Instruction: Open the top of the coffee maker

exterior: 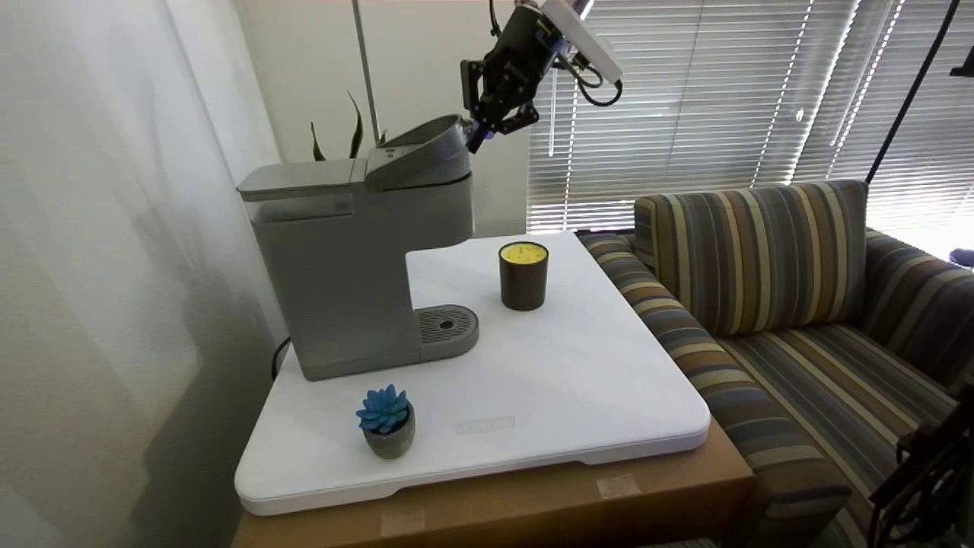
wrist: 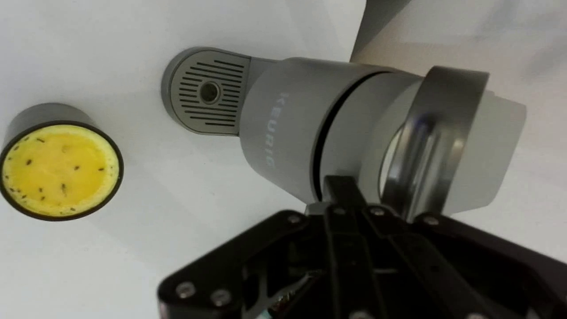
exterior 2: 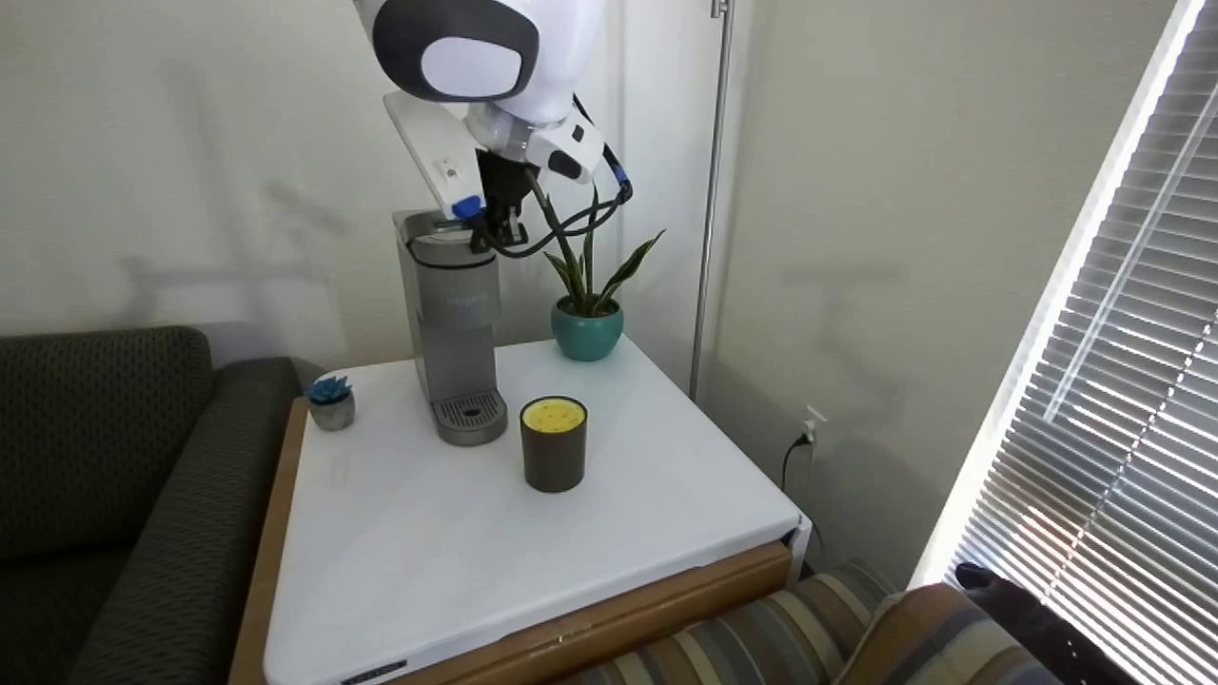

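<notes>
The grey coffee maker [exterior: 342, 281] stands upright on the white tabletop and shows in both exterior views [exterior 2: 452, 333]. Its top [exterior: 422, 169] slopes up toward the rounded front. In the wrist view, a narrow dark seam runs between the top [wrist: 354, 119] and the head marked KEURIG [wrist: 274, 115]. A shiny metallic arched handle [wrist: 443, 128] stands above the top. My gripper [exterior: 475, 138] is at the front of the top, below the handle. Its fingers [wrist: 340, 184] are together with nothing visible between them. I cannot tell whether the fingertips touch the top.
A dark candle jar [exterior: 523, 283] with yellow wax stands in front of the drip base [wrist: 208, 93]. A small blue succulent [exterior: 388, 426] stands beside the machine. A teal plant pot [exterior 2: 587, 329] is on its far side. A striped sofa [exterior: 753, 266] adjoins the white tabletop [exterior: 548, 380].
</notes>
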Available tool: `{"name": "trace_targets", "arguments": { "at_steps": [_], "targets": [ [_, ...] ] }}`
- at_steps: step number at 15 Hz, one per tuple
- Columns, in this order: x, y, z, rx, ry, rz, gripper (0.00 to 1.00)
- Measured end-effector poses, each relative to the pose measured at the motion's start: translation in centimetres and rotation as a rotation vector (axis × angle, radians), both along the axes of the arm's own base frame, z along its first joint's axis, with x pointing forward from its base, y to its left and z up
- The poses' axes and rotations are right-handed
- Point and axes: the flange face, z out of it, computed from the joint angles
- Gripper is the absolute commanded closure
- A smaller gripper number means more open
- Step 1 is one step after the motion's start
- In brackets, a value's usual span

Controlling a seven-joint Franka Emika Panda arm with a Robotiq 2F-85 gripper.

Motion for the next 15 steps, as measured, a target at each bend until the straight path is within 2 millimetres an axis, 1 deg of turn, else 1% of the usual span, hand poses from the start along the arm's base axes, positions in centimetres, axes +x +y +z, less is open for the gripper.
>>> {"name": "trace_targets", "arguments": {
  "at_steps": [3, 15],
  "targets": [
    [0.0, -0.7, 0.0, 0.069, -0.014, -0.005, 1.0],
    [-0.3, -1.4, -0.1, 0.223, -0.025, -0.011, 1.0]
  ]
}}
